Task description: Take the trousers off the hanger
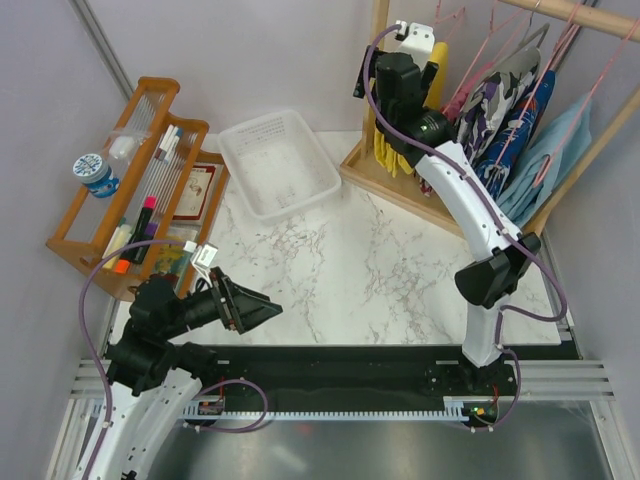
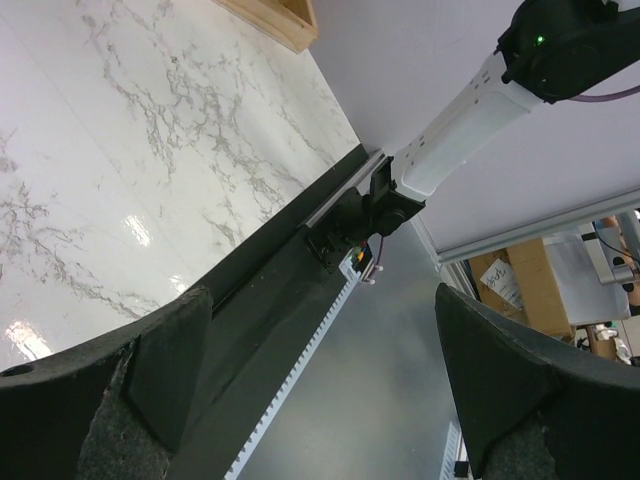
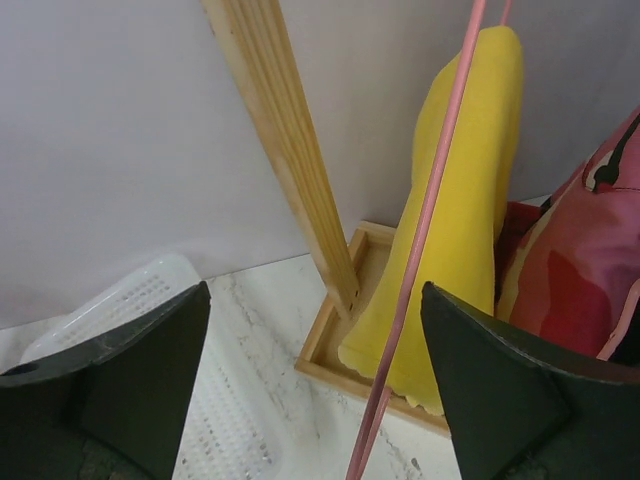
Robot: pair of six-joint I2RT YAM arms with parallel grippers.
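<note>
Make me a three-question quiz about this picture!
1. Where is the white basket? A. On the table, between the wooden shelf and the clothes rack. B. Hanging on a hanger. C. Under the table.
2. What colour are the trousers nearest the right gripper? A. Green. B. Yellow. C. Black.
3. The right gripper's fingers are: A. Shut on a hanger. B. Shut on trousers. C. Open, holding nothing.
Answers: 1A, it sits on the table between them; 2B, yellow cloth hangs just ahead; 3C, they stand wide apart, touching nothing.

Bright yellow trousers (image 3: 468, 200), pink-camouflage trousers (image 3: 572, 280), pink hanger (image 3: 403, 300), white basket (image 1: 280, 165), grey-veined white marble table (image 1: 350, 270)
</note>
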